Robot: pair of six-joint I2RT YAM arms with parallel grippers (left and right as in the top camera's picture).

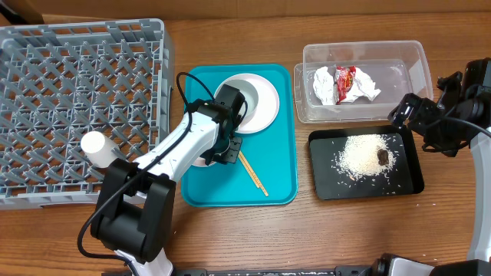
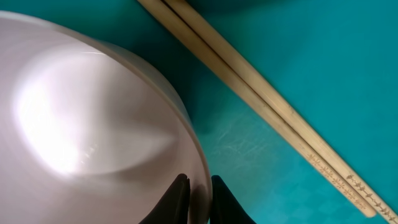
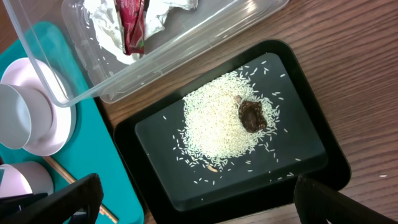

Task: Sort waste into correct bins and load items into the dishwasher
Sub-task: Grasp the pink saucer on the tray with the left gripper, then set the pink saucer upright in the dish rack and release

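1. The left arm [image 1: 165, 157] rises from its base at the near edge of the table [image 1: 322, 238] and stretches up and to the right, with the wrist bent downward.
2. The left tool [image 2: 200, 199] points down. Its two dark fingers [image 2: 176, 200] are almost together, pinching the rim of the pale pink bowl [image 2: 93, 124] (one finger inside, one outside).
3. The right arm [image 1: 468, 107] stands at the far right, folded inward.
4. The right tool [image 3: 196, 183] hangs with its fingers spread wide.

Pale pink bowl [image 2: 93, 124] half off-frame
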